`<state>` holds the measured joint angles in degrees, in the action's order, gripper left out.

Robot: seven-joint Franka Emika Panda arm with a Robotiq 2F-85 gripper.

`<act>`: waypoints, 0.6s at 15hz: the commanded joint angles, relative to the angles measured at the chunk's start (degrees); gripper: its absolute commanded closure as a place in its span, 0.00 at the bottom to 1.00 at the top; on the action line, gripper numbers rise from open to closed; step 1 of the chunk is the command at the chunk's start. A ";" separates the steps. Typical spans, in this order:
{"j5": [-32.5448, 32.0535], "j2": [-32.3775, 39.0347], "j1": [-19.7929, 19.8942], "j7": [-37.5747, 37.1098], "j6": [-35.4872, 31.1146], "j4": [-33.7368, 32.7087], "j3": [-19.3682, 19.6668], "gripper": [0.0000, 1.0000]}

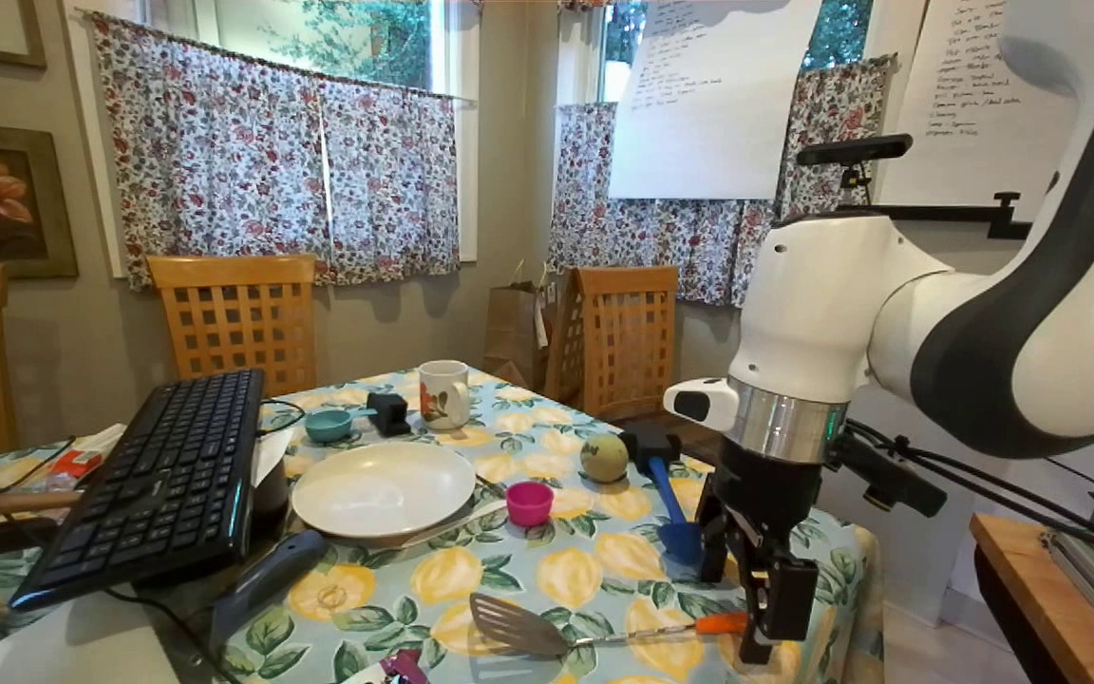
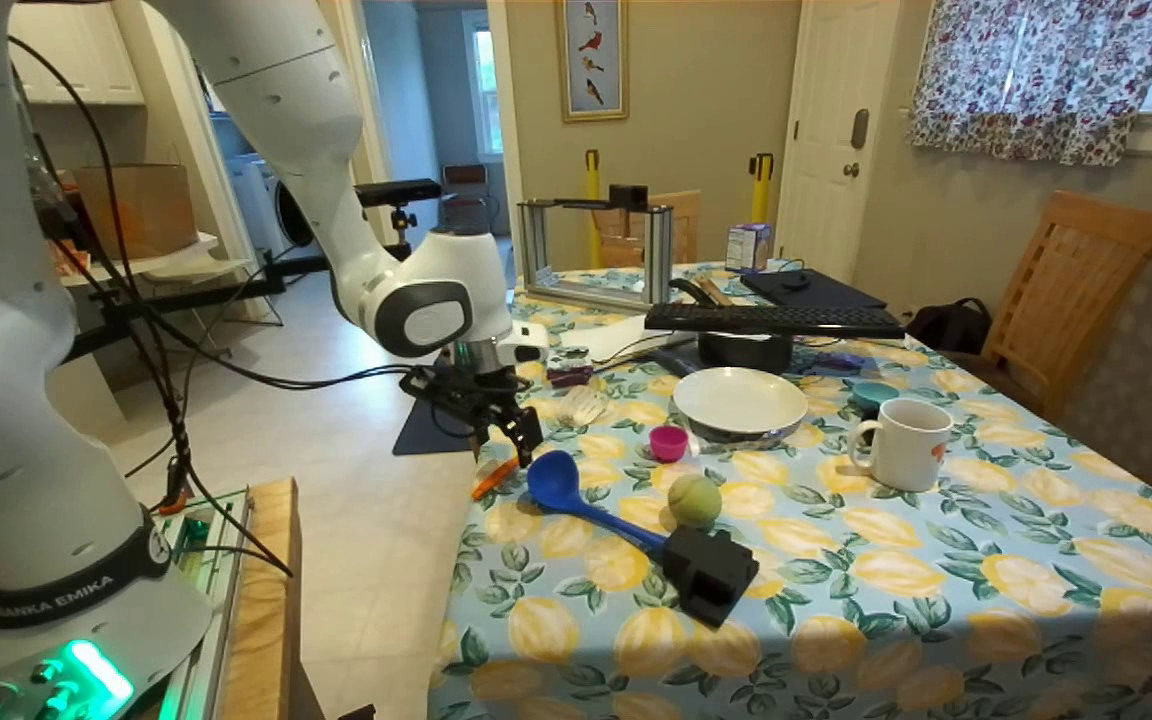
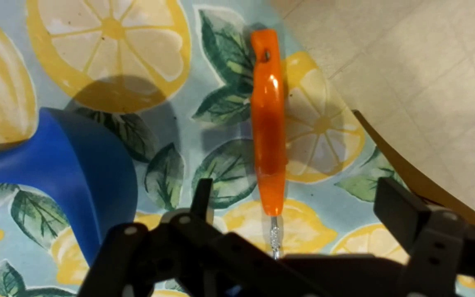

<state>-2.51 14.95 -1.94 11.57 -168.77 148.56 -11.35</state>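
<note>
- My gripper (image 3: 295, 198), jaws spread wide and gripping nothing, hangs over the table (image 2: 836, 560) near its robot-side edge.
- The spatula (image 1: 552, 640) lies below, orange handle (image 3: 269, 123) toward that edge, showing between the jaws; whether they touch it, I can't be sure.
- A blue ladle (image 2: 556, 483) rests just beside, a ball (image 2: 695, 501) farther in.

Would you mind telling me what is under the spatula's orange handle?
The lemon-print tablecloth shows on both sides of the orange handle, which seems to lie on it; the strip directly beneath is covered, so anything there cannot be seen.
</note>
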 commanded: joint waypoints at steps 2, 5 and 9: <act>3.20 2.95 4.68 5.75 1.17 -2.62 -3.35 0.13; 2.29 3.68 5.53 6.74 1.37 -3.59 -3.19 0.39; 0.95 3.34 3.52 4.17 1.14 -3.46 -1.25 0.66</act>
<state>-1.13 17.98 2.68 16.62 -168.52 145.88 -13.49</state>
